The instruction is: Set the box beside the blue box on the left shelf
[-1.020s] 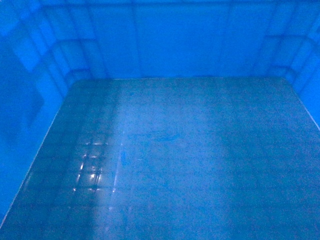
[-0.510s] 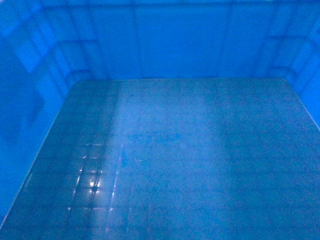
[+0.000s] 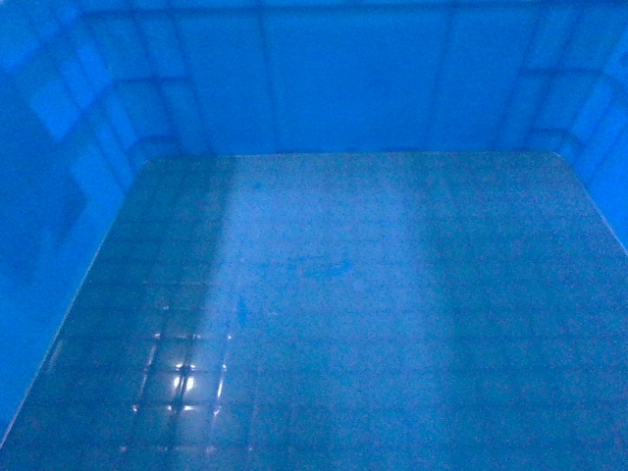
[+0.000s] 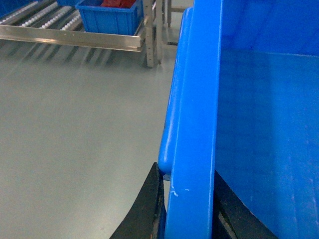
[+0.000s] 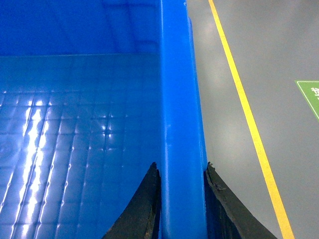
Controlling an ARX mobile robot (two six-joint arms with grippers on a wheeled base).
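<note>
The blue crate [image 3: 373, 294] fills the whole head view: its glossy floor, embossed with a small square grid, catches a few light glints at lower left, and its ribbed walls rise at the back and on both sides.

The left hand [image 4: 187, 209] is clamped on the crate's left rim, 1 dark finger [image 4: 147, 209] on the outside of the wall and the other on the inside, both pressed to the plastic. The right hand [image 5: 180, 209] grips the right rim the same way, its 2 black fingers [image 5: 142, 209] touching either face of the thick wall.

Beyond the left rim lies a grey floor [image 4: 75, 124]. Further off stands a metal roller rack [image 4: 75, 37] on upright posts, carrying another blue bin [image 4: 112, 17] with red items inside. Well apart from that rack, the held crate is between both hands over open floor. On the right side, a yellow floor line [image 5: 249, 124] runs past the crate, and a green floor marking [image 5: 310, 97] shows at the edge.
</note>
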